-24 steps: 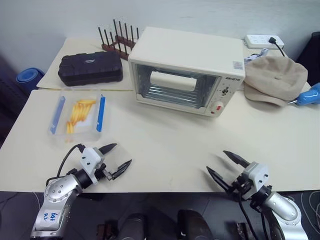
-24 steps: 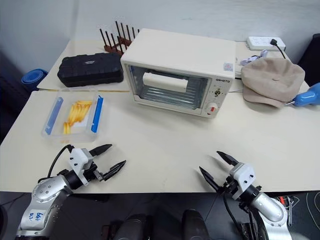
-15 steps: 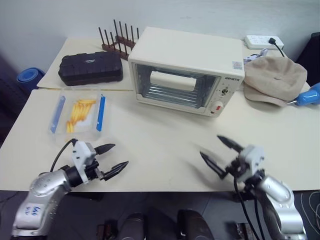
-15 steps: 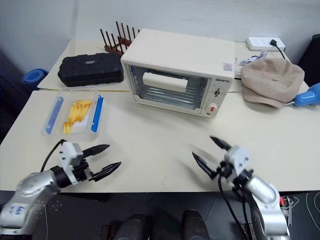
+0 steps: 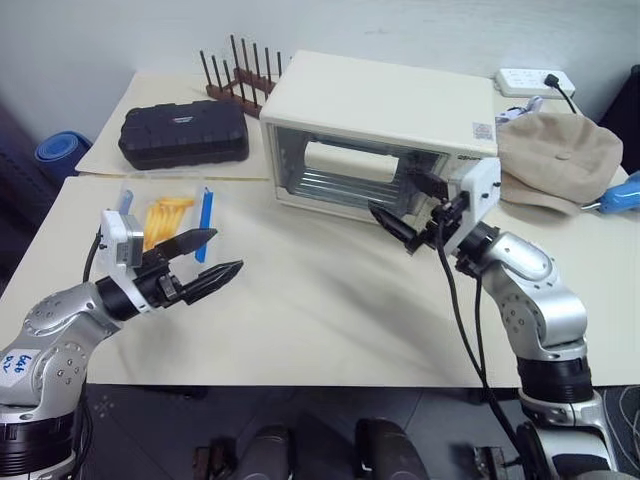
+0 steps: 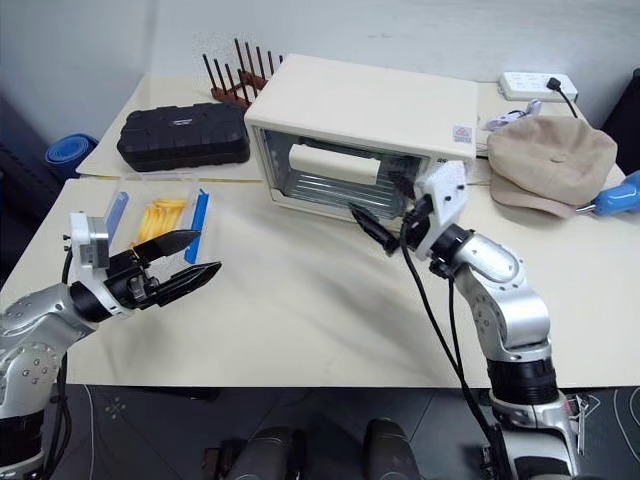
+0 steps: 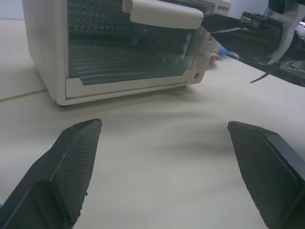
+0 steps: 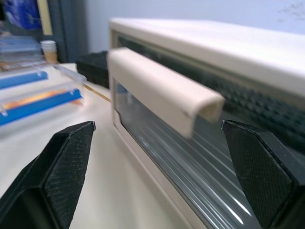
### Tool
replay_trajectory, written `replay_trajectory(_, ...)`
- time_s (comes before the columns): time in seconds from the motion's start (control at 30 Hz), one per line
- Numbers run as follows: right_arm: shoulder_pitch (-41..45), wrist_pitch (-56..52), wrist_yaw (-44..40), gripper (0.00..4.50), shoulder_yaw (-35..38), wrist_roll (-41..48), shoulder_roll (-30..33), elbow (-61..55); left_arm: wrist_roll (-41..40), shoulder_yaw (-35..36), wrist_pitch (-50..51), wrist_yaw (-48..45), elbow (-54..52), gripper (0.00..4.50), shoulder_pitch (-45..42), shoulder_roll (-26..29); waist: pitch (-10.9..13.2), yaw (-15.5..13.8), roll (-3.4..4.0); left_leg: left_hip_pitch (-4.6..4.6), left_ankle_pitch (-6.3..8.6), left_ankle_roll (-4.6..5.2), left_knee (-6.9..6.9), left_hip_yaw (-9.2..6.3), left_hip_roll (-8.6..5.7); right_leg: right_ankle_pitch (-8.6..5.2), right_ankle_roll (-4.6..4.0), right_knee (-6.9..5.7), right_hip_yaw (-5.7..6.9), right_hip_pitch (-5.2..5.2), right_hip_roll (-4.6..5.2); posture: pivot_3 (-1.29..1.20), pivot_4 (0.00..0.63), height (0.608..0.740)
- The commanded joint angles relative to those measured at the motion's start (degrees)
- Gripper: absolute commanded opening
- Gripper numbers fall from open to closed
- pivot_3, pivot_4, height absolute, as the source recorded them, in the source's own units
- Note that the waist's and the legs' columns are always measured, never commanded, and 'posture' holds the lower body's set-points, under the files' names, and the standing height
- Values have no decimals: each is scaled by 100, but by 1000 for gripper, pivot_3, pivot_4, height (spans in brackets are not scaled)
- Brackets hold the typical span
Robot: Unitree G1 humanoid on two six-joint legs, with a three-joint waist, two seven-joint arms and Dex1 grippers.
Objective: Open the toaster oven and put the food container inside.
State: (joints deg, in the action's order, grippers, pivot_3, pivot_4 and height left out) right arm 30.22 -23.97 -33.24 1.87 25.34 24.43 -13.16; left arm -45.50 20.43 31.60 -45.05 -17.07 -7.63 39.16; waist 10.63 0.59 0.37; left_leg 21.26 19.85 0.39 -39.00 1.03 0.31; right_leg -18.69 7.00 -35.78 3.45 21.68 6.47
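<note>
Seeing both our black two-finger grippers spread and empty: right gripper (image 5: 410, 205) just in front of the cream-white boxy toaster oven's (image 5: 385, 110) closed glass door, left gripper (image 5: 205, 261) above the table beside the clear rectangular plastic food container (image 5: 160, 222) with blue clips.

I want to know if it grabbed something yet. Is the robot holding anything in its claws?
No, nothing yet. The right gripper is open in front of the toaster oven door handle, and the left gripper is open too.

Head cameras look down over the table; both wrist views face the toaster oven (image 5: 375, 135).
</note>
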Motion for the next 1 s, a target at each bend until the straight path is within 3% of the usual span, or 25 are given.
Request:
replay_trajectory(0.03, 213, -125, -83, 4431, -131, 121, -78, -266, -1, 81, -81, 92, -125, 4500, -15, -55, 0, 2, -1, 0, 0, 0, -1, -1, 2, 0, 0, 0, 5, 0, 0, 0, 150, 740)
replay_trajectory(0.3, -184, -441, -753, 4431, -488, 274, 301, -1057, 60, 153, -77, 267, -6, 4500, -110, -91, 1, 39, -1, 2, 0, -1, 2, -2, 4, 0, 0, -3, 9, 4, 1, 0, 150, 740)
replay_trajectory(0.5, -954, 215, -1213, 4500, -669, -97, 619, -1279, 290, 79, -207, 512, 697, 3018, -1010, -84, 4, 58, -6, 2, -1, -1, 0, 3, 2, 0, 1, -2, 15, 4, -5, 0, 150, 740)
replay_trajectory(0.8, -1453, 944, -1314, 4500, -770, -643, 676, -1145, 1721, -1163, -1404, 413, 2723, 135, -3163, -844, 6, 19, -12, 2, -8, 2, -2, 6, -32, 4, 9, -9, 23, 6, -3, 0, 150, 740)
replay_trajectory(1.0, -2023, 1223, -1323, 4500, -597, -829, 872, -1210, 2399, -1798, -2097, -238, 3372, 28, -3438, -971, 8, 30, -15, 3, -8, 1, -2, 9, -41, 4, 10, -8, 30, 9, -6, 0, 150, 740)
